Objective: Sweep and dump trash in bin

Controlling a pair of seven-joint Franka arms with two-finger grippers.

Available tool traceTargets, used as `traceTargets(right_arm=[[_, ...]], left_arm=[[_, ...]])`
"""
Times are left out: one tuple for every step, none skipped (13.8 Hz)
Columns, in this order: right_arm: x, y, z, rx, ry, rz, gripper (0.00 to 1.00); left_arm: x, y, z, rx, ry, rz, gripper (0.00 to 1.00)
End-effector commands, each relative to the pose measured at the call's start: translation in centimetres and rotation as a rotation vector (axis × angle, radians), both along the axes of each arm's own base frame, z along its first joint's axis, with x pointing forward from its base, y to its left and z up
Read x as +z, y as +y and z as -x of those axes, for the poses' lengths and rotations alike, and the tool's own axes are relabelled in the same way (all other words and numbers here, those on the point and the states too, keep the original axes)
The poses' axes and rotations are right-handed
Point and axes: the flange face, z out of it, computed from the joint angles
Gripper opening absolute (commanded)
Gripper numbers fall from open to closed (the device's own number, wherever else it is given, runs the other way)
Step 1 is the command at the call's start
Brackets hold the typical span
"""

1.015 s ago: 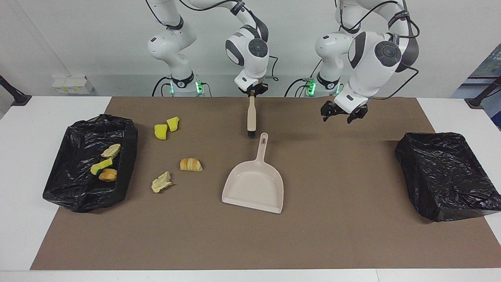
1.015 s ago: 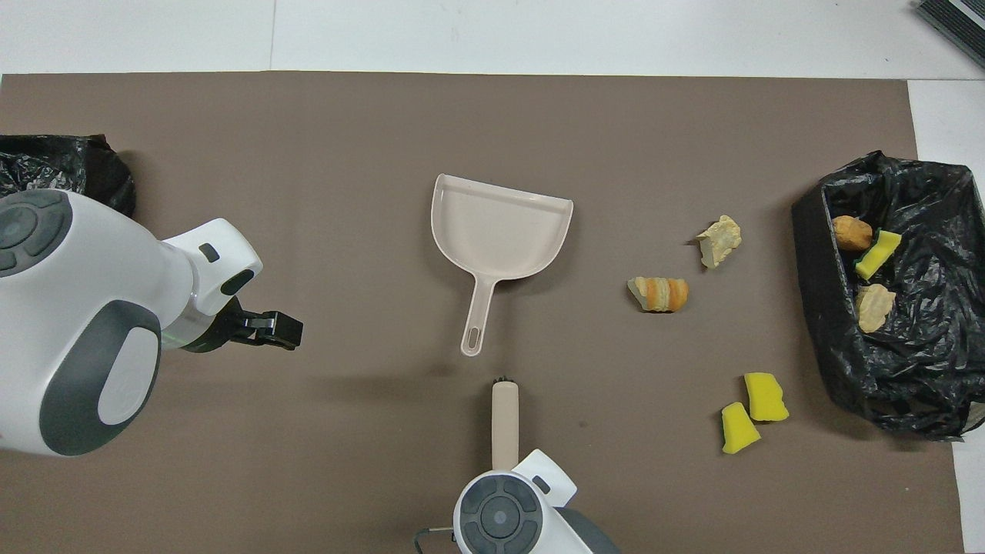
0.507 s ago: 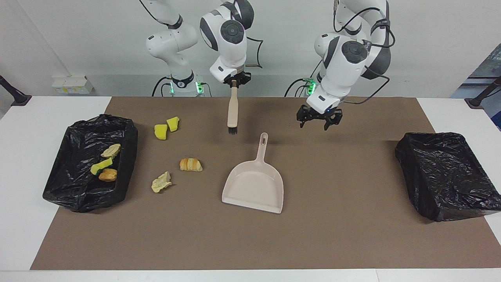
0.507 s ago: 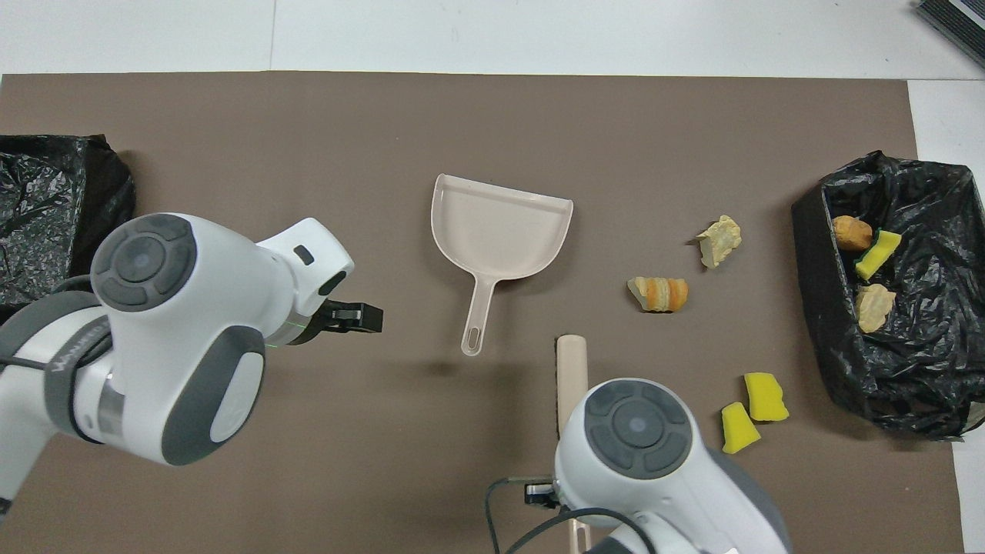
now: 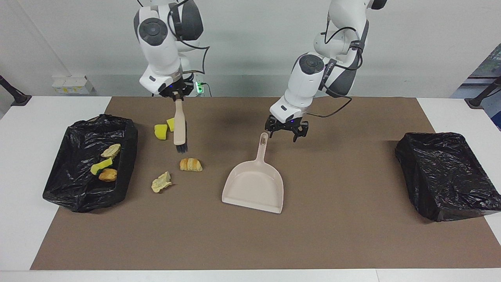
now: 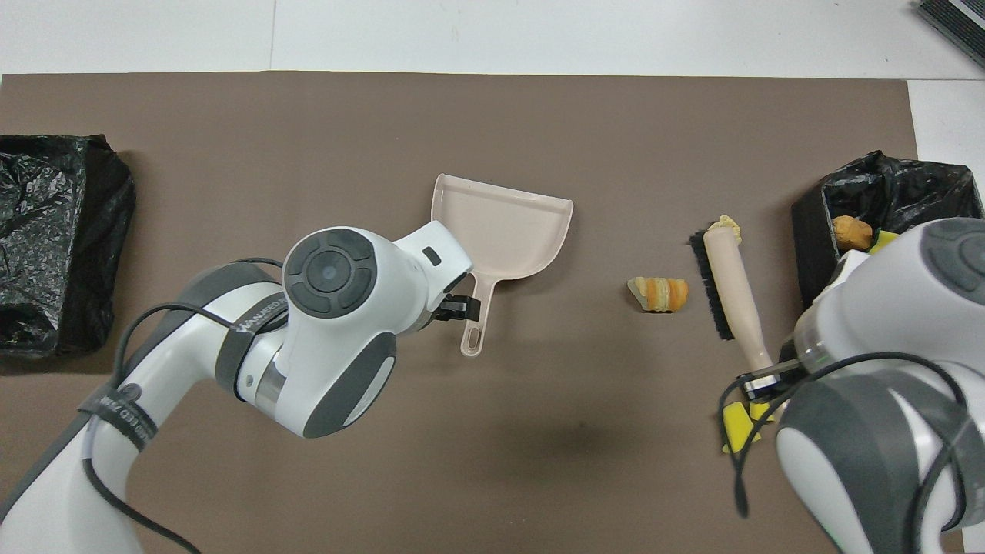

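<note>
While the right claw (image 5: 177, 95) stays out of it in wording only, it is clamped on the handle of a beige brush (image 5: 180, 127), which hangs bristles-down over the brown mat (image 5: 313, 235), above the gap between the yellow sponge chunks (image 5: 161, 131) and the croissant piece (image 5: 190, 164). The left claw (image 5: 284, 131) hovers with its fingers spread apart, well above the mat beside the end of the dustpan handle, gripping nothing. The dustpan (image 5: 254, 186) lies flat mid-worktop, its handle pointing toward the robots.

Loose trash sits on the mat toward the right arm's end: two sponge chunks nearest the robots, the croissant piece farther out, and a crumpled pale scrap (image 5: 161, 182) farther still. Beside them stands a bin lined with a black bag (image 5: 78, 188), holding a pale scrap (image 5: 111, 150), a sponge piece (image 5: 101, 166) and a brown bread piece (image 5: 107, 175). A second black-lined bin (image 5: 446, 176) stands at the left arm's end.
</note>
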Motion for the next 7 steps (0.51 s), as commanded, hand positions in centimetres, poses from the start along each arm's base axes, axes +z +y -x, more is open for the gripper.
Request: traceTargets(right_arm=[[-0.8, -5.3, -2.4, 0.181, -0.017, 0.048, 0.0], [-1.6, -7.1, -3.1, 0.175, -0.029, 0.081, 0.0], [-2.8, -8.9, -3.7, 0.161, -0.027, 0.107, 0.0], [-4.0, -10.6, -4.2, 0.13, -0.035, 0.115, 0.0], [-5.1, -11.6, -4.8, 0.098, -0.049, 0.119, 0.0], [-6.3, -12.1, -5.4, 0.083, -0.057, 0.144, 0.0], [-7.1, -12.6, -6.0, 0.062, -0.071, 0.177, 0.0]], left_arm=[[-1.6, -2.9, -0.9, 0.029, -0.022, -0.008, 1.0], [-1.9, -3.6, -0.6, 0.027, -0.024, -0.008, 1.0], [-2.1, -4.2, -0.1, 0.016, -0.022, -0.007, 1.0], [-2.3, -4.6, 0.3, 0.014, -0.019, -0.008, 1.0], [-2.8, -4.9, 0.5, 0.018, -0.01, -0.009, 1.0], [-2.9, -5.2, 0.7, 0.016, -0.011, -0.01, 0.95], [-3.3, -5.7, 1.0, 0.008, -0.012, -0.016, 0.88]])
